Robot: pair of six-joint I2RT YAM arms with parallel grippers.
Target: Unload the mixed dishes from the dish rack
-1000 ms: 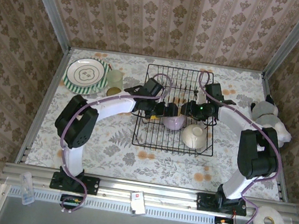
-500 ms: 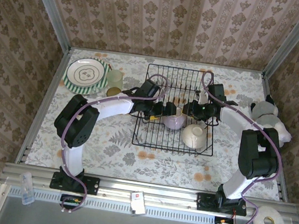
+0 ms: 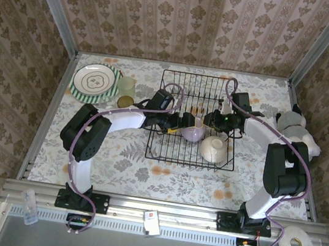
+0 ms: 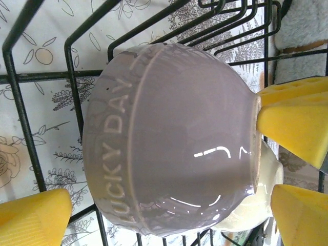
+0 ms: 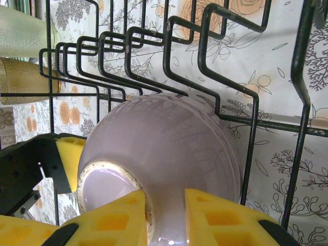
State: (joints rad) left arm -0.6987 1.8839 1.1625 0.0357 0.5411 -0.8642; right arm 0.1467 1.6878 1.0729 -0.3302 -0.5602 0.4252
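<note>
Lilac glazed ceramic bowl [image 3: 191, 133] lay tipped at the centre of the black wire dish rack [image 3: 203, 78]. Its foot pointed upper right toward the right claw [image 5: 166, 205], the nearer one, whose jaws sat narrow astride the foot ring; a firm grip could not be told. Left claw [image 3: 178, 123] stood fully spread at the bowl's rim end, holding nothing, and its wrist view gave raised lettering too small to read from the top view.

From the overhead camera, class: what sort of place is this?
Likely a robot test booth dressed as a kitchen: wallpapered walls, a dish rack holding a lilac bowl, and a floral tablecloth.
</note>
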